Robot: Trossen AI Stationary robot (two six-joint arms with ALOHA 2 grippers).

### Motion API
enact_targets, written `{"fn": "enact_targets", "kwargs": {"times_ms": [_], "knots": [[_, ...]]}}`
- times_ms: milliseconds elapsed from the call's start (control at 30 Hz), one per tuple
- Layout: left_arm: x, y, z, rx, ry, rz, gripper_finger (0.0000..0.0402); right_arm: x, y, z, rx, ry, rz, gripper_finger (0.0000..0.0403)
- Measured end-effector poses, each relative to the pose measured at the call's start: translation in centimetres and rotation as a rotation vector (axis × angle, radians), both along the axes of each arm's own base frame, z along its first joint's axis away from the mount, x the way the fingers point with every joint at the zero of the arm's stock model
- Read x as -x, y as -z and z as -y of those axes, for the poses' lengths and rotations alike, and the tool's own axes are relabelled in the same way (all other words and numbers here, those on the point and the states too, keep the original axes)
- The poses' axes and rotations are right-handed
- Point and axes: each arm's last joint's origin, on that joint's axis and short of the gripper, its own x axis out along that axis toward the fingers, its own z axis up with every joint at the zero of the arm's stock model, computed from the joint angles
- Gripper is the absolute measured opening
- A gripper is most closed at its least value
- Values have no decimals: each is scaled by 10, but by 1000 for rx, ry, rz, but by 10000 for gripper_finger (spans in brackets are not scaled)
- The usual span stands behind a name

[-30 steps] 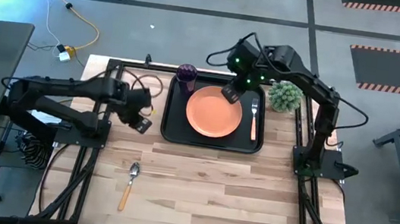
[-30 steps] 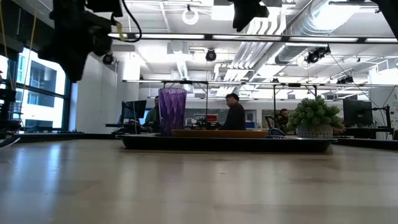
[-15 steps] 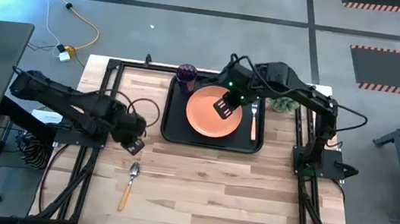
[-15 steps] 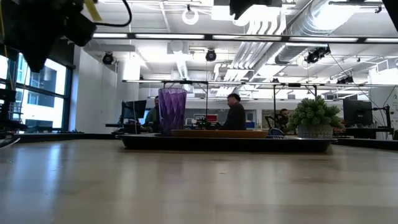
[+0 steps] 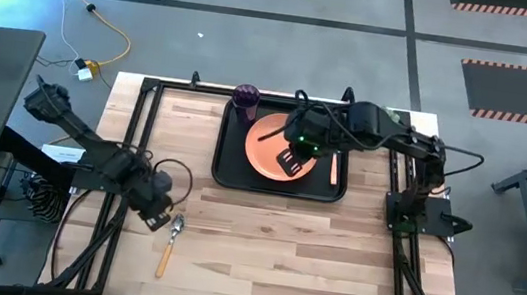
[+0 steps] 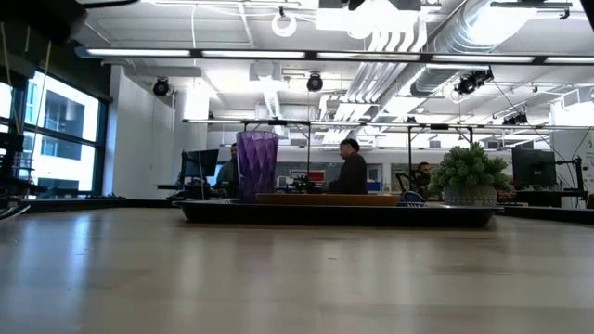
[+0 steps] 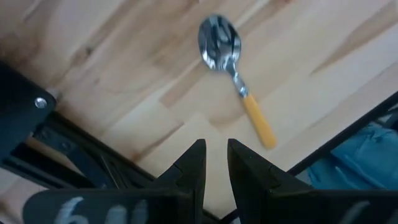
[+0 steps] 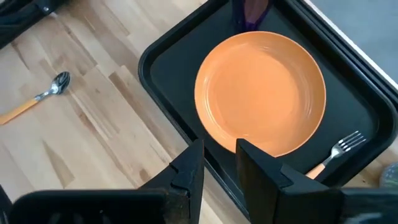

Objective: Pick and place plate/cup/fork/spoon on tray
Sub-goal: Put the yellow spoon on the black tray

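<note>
Here we find the spoon (image 7: 233, 68) ahead of our nearer left gripper (image 7: 211, 165), fingers nearly closed, empty, handle trailing away

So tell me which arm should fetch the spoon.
Left. The left gripper hangs right beside the spoon on the bare wood, and its wrist view looks straight down at it. The right gripper is over the plate in the tray, far from it.

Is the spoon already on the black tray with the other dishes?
No, the spoon lies on the bare wooden table, well apart from the tray, with the left claw just beside its bowl.
</note>
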Motion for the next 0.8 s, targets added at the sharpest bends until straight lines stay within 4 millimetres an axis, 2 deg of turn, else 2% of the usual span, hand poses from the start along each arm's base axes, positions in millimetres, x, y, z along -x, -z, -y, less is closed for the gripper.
{"fn": "enact_targets", "kwargs": {"times_ms": [200,433,633,800], "knots": [[10,1,17,3,8,-8,60,0,0,-14,-8,22,18,85],[15,7,41,-15,-11,19,104,1,0,-29,-31,30,35,85],[10,20,58,-21,-111,-37,144,2,0,-41,-48,42,48,85],[0,33,73,-20,-177,-34,153,3,-1,-47,-57,37,56,85]]}}
